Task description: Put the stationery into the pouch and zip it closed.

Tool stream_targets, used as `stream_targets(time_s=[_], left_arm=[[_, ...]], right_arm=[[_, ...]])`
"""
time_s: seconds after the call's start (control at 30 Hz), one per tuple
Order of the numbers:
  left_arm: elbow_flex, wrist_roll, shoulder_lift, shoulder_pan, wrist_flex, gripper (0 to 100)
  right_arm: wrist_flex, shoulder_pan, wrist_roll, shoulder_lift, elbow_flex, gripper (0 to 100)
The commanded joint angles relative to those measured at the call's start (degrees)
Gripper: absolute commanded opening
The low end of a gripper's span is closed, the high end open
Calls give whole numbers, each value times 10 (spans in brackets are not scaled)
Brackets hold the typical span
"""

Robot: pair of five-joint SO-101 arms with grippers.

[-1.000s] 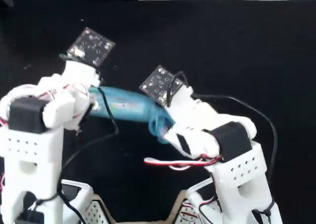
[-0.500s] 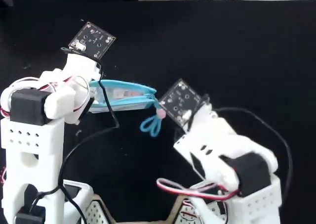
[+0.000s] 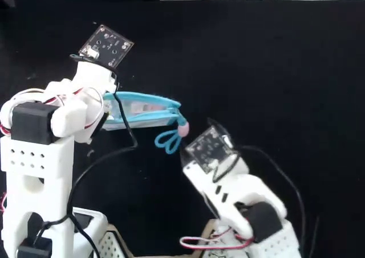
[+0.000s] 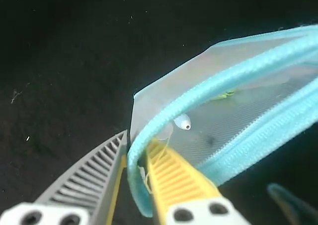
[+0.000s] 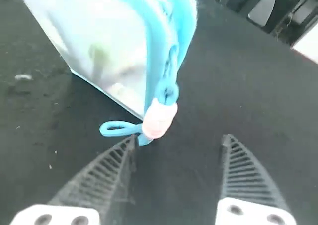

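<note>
Over at the left of the high view, the white left arm (image 3: 63, 121) leans across the matt black bench (image 3: 274, 70). Its left claw (image 4: 138, 140), one grey ribbed finger and one yellow, is clamped on the end corner of the flat translucent plastic pouch with turquoise zip edging (image 3: 142, 110). The bite is on the zip tape itself. Judged purpose: an anchor, so the pouch cannot slide when the zip is drawn closed. The pouch stands on edge, zip side up; whether its lower edge rests on the bench or hangs just above it, cannot tell. Through the fine-meshed wall the stationery shows: a white pen-like tip (image 4: 183, 121) and a small green item (image 4: 226, 92), both low inside and clear of the zip line. Moving right, the zip runs to the pouch's far end, where the pink bead zip pull (image 3: 183, 129) hangs with a turquoise cord loop (image 3: 167, 140) trailing below it. The slider is at that end, but the zip is still open, its two turquoise tapes standing apart. Rightmost, the right claw (image 5: 179, 138), two grey ribbed fingers, is spread wide and empty. It sits just short of the bead, one fingertip beside the cord loop. Judged: zip still to be closed, with the pull within easy reach.
</note>
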Motion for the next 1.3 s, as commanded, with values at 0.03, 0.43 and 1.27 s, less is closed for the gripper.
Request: stream_targets(time_s=[0.03,0.43,1.27], left_arm=[[-13,-3,7,-1,4,30],[-13,-3,7,-1,4,30],[31,-3,2,0,4,30]], right_arm=[[-130,-4,-45,-32,87,253],[-190,-40,-112,-68,122,251],[-208,19,-56,-72,46,10]])
